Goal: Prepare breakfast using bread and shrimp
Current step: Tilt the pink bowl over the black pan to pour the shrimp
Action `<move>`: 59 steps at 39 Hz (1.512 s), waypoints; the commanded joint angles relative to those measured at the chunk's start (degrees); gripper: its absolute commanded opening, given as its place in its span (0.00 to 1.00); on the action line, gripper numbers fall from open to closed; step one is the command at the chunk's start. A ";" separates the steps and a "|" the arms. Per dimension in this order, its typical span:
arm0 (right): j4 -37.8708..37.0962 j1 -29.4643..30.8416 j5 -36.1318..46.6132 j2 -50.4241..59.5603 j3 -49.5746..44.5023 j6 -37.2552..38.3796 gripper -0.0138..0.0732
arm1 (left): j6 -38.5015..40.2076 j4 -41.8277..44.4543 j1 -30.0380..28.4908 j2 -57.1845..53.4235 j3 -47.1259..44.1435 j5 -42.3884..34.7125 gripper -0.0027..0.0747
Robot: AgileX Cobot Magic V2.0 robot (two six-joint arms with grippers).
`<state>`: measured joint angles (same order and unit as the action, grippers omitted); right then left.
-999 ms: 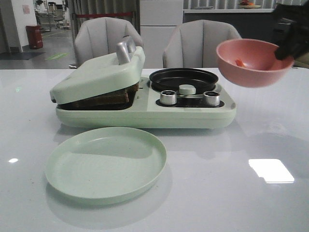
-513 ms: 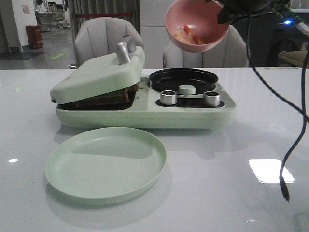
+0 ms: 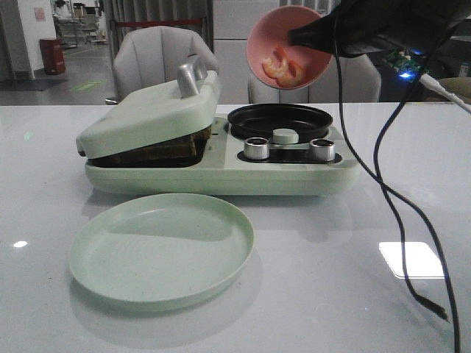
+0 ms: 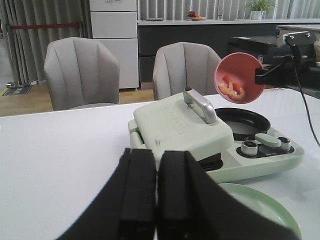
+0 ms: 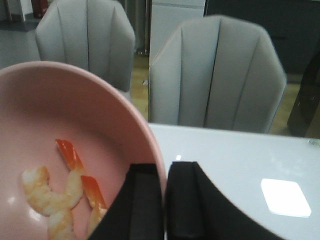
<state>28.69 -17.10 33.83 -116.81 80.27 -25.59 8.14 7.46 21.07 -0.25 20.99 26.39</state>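
My right gripper (image 3: 303, 34) is shut on the rim of a pink bowl (image 3: 287, 48) and holds it tilted high above the black round pan (image 3: 280, 120) of the pale green breakfast maker (image 3: 221, 176). The shrimp (image 3: 282, 68) lie in the bowl's lower side; they also show in the right wrist view (image 5: 60, 200), with one finger (image 5: 142, 200) inside the rim (image 5: 150, 145). The bread (image 3: 165, 148) shows as a dark edge under the maker's part-lowered lid (image 3: 147, 114). My left gripper (image 4: 157, 195) is shut and empty, back from the maker.
A pale green plate (image 3: 162, 246) lies in front of the maker. Two silver knobs (image 3: 256, 148) sit on its front right. A black cable (image 3: 390, 198) hangs from the right arm to the table. Two grey chairs (image 3: 162, 59) stand behind the table.
The right arm has carried the pink bowl from the right side up and left over the black pan and tipped it; the shrimp have slid to its lower side. The left gripper's earlier state is not shown.
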 commanded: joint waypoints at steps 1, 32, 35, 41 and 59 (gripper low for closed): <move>-4.27 -0.34 15.93 3.70 -1.09 -0.12 0.30 | 0.63 -0.19 0.26 1.06 1.44 -4.45 0.18; -27.93 1.16 37.63 0.80 -8.65 -3.64 0.30 | 0.63 -0.19 0.26 1.06 1.44 -4.45 0.18; -27.93 1.52 37.73 0.06 -8.65 -4.82 0.30 | 0.63 -0.19 0.26 1.06 1.44 -4.45 0.18; -27.90 1.97 40.11 -1.20 -8.65 -9.03 0.30 | 0.63 -0.19 0.26 1.06 1.44 -4.45 0.18; -27.96 4.28 39.53 -1.69 -8.42 -23.22 0.30 | 0.63 -0.19 0.26 1.06 1.44 -4.45 0.18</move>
<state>0.99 -13.77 64.51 -122.06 70.35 -47.86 8.14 7.46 21.07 -0.25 20.99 26.39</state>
